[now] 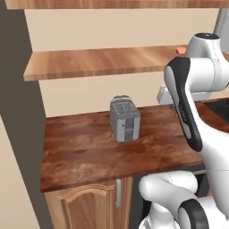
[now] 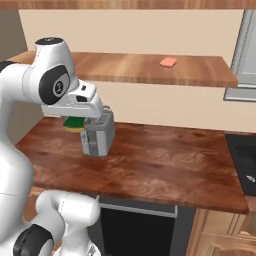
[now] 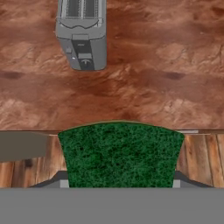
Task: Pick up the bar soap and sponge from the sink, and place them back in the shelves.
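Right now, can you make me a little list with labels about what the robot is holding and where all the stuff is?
tool: shut on the sponge, above the counter's front edge
sponge: green scrub side faces the hand camera; yellow body shows in the right base view
bar soap: lying on the lower shelf
shelves: two brown planks on the wall
toaster: grey, standing on the counter
counter: brown wood
sink: black, at the counter's right end

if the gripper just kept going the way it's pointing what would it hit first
Probably the wooden countertop. The gripper, shut on the sponge, looks down at the counter's front part, with the toaster off to one side of that line. Depth is unclear, so the sponge would likely touch first.
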